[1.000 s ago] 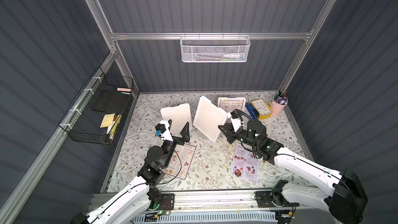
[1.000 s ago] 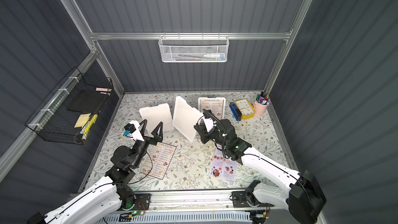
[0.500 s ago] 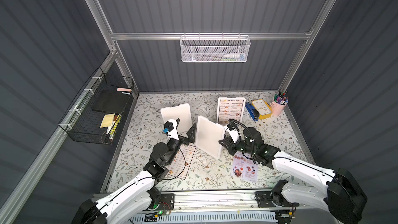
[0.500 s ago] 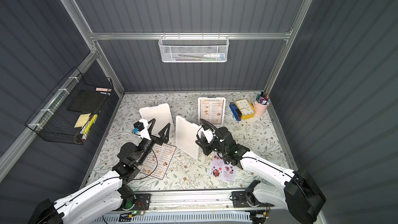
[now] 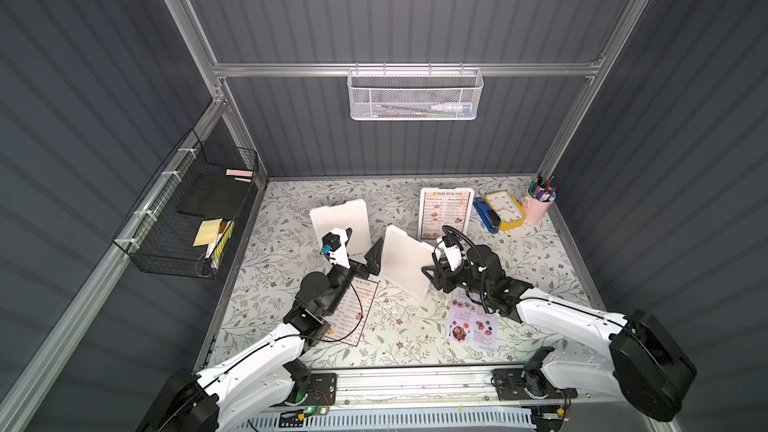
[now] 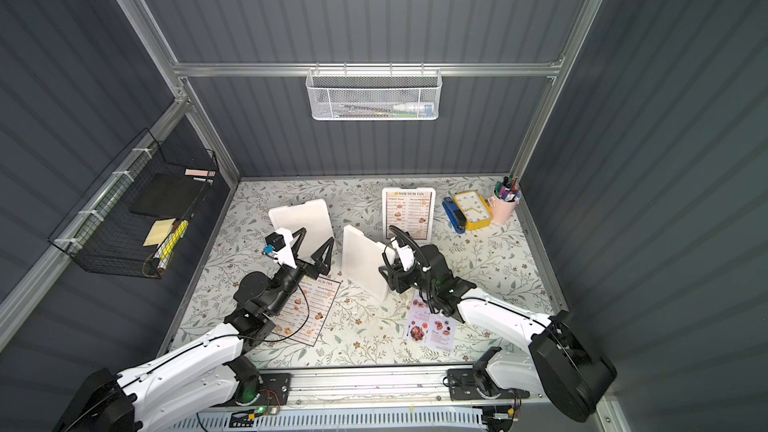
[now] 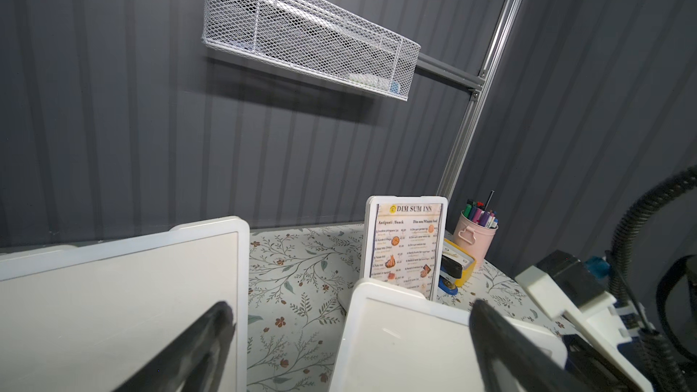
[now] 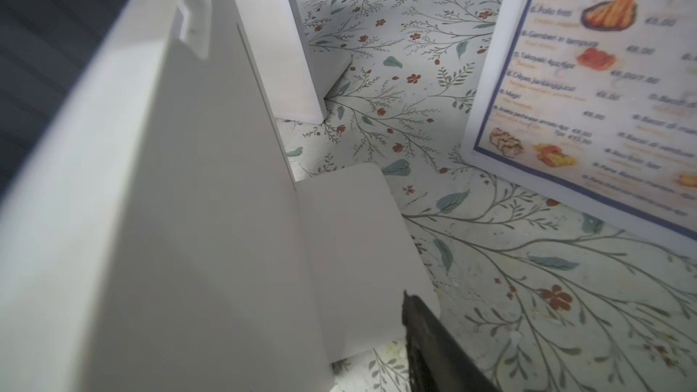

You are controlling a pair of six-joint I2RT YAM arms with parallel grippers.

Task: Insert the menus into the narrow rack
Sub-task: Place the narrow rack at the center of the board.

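The left jaws are spread wide with nothing in them, just in front of a blank white holder (image 5: pixel 340 220) standing at the back left of the counter (image 5: pixel 540 268). The right jaws sit partly open at the side edge of a second blank holder (image 5: pixel 405 268) mid-counter. The one finger (image 8: pixel 433 341) I can see stands clear of its face; the other is hidden. A framed menu (image 5: pixel 445 214) stands near the back wall. A flat menu (image 5: pixel 361 301) lies partly under the left arm (image 5: pixel 266 351), and the lavender menu (image 5: pixel 473 324) lies flat beside the right arm (image 5: pixel 557 313). The narrow mesh rack (image 5: pixel 413 95) hangs on the back rail, well above them.
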